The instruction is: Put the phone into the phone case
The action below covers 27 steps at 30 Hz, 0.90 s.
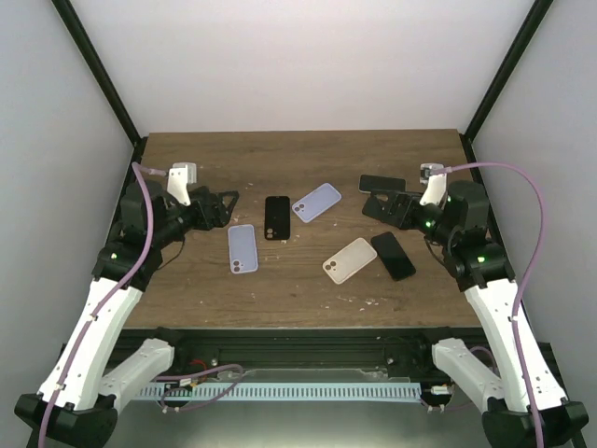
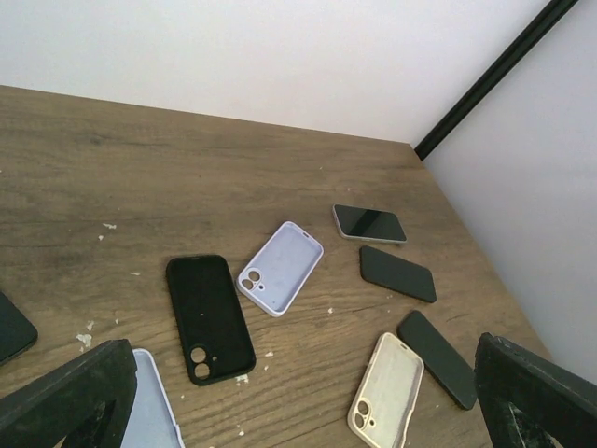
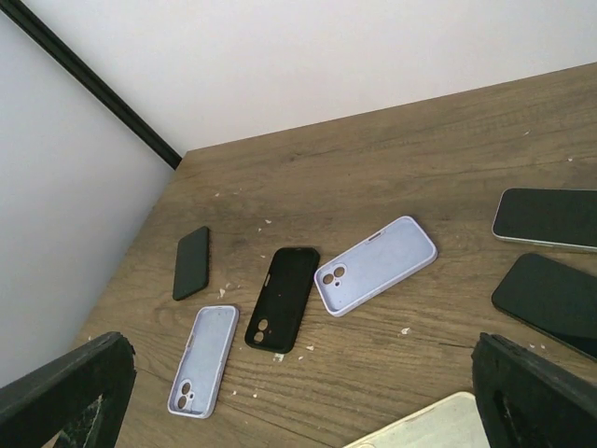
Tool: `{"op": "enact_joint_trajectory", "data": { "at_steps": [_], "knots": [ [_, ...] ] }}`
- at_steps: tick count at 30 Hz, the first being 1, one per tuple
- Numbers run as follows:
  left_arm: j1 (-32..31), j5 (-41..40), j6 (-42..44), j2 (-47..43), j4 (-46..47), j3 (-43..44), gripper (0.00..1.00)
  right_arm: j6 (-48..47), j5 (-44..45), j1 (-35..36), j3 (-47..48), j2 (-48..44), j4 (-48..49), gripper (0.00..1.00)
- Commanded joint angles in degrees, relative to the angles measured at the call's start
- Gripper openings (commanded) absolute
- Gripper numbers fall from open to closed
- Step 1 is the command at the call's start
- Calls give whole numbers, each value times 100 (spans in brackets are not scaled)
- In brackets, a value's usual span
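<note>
Several open phone cases lie on the wooden table: a lavender case [image 1: 242, 248], a black case [image 1: 277, 217], a second lavender case [image 1: 316, 202] and a cream case [image 1: 350, 259]. A dark phone [image 1: 393, 256] lies beside the cream case. A silver-edged phone [image 1: 382, 183] lies at the back right, and the left wrist view shows another dark phone [image 2: 398, 273] near it. A further dark phone [image 3: 191, 262] lies at the left. My left gripper [image 1: 227, 209] hangs open above the table left of the black case. My right gripper [image 1: 370, 205] hangs open near the silver-edged phone. Neither holds anything.
White walls with black corner posts [image 1: 103, 79] close the table in at the back and sides. Small white crumbs [image 3: 280, 355] dot the wood around the cases. The table's near edge [image 1: 298, 327] runs in front of the arm bases.
</note>
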Motion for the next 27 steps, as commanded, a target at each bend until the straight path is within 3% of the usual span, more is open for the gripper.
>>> {"op": "enact_joint_trajectory", "data": {
  "at_steps": [1, 7, 13, 20, 27],
  "knots": [
    [-12, -3, 129, 54, -75, 198, 100, -83, -43, -57, 268, 41, -122, 100],
    [-12, -82, 100, 106, -252, 289, 100, -99, -23, -55, 334, 158, -295, 100],
    [-12, -364, -222, 425, -494, 155, 98, 14, 530, -55, 329, 562, -767, 100],
    [-12, -614, -621, 1366, -906, -47, 93, -188, 1216, 30, 348, 1813, -1066, 82],
    [226, -371, -1275, 2357, -282, -713, 86, -649, 2017, 260, 578, 3520, -1325, 77]
  ]
}}
